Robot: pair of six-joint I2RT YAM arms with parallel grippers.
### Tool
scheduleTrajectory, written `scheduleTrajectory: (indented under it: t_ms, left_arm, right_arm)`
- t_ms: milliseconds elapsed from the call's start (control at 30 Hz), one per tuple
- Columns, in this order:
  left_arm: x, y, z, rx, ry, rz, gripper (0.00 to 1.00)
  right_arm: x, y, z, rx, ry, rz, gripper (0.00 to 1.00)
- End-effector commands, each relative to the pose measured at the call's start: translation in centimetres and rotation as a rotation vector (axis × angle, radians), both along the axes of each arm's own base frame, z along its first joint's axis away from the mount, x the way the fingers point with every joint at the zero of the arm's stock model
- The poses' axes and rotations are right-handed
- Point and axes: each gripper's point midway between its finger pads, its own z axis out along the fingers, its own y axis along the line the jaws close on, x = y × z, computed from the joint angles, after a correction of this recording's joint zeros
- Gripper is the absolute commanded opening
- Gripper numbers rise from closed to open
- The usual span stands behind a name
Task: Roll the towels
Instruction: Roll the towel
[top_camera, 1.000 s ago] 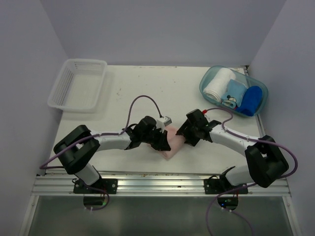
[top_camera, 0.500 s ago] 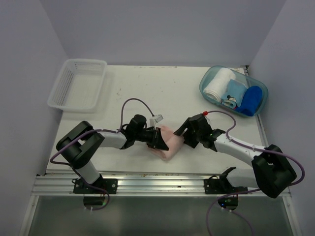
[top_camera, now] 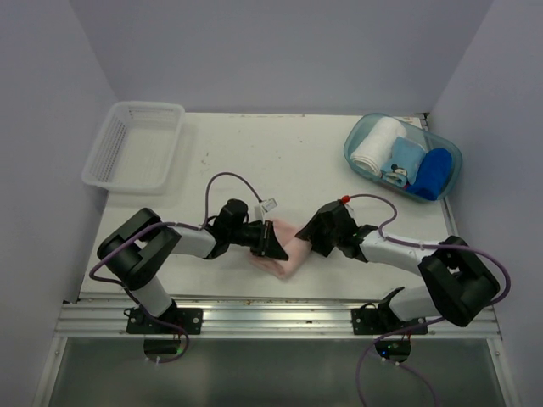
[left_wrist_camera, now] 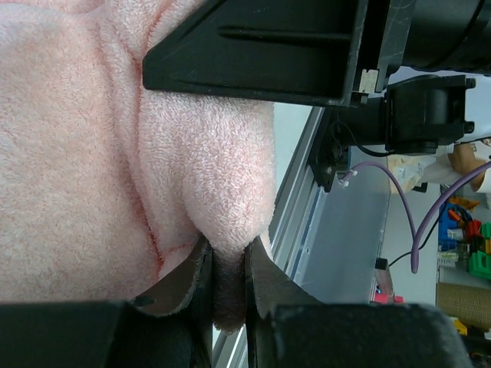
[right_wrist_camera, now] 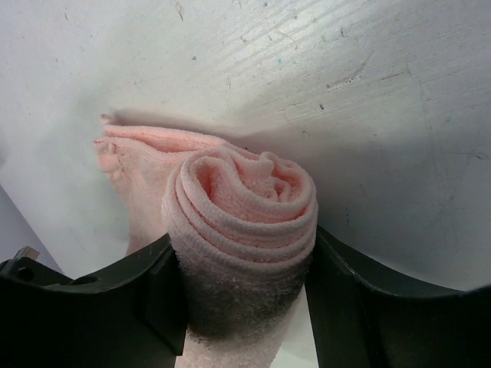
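Lower centre: one pink towel (top_camera: 288, 254) lying partly rolled. Left gripper (top_camera: 270, 245) pinching one towel fold; right gripper (top_camera: 316, 242) clasping rolled end. Upper right: one blue towel (top_camera: 433, 172) sitting in tub (top_camera: 347, 153). Upper left: one basket (top_camera: 95, 161) standing.

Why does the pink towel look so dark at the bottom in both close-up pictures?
Right wrist view: the rolled pink towel is shadowed low down, wedged in the right hand. Left wrist view: the left hand pinches a fold, shading it. Top view: even light, soft shadows.
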Motion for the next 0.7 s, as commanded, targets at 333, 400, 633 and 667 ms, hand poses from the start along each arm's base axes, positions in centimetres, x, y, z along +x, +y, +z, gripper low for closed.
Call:
scheduleTrajectory:
  t_ms: [333, 400, 633, 667]
  left_arm:
    - [1.2, 1.2, 1.6, 0.039, -0.087, 0.03, 0.6]
    - [1.4, 1.9, 1.5, 0.068, -0.09, 0.046, 0.64]
    - [1.6, 3.6, 2.3, 0.117, -0.111, 0.095, 0.67]
    - [1.5, 3.8, 2.2, 0.119, -0.105, 0.101, 0.67]
  right_arm:
    - [1.1, 0.3, 0.8, -0.004, -0.059, 0.005, 0.34]
    - [1.1, 0.3, 0.8, -0.007, -0.067, 0.009, 0.33]
    - [1.0, 0.3, 1.2, -0.008, -0.095, 0.039, 0.31]
    - [1.0, 0.3, 1.3, -0.008, -0.1, 0.041, 0.31]
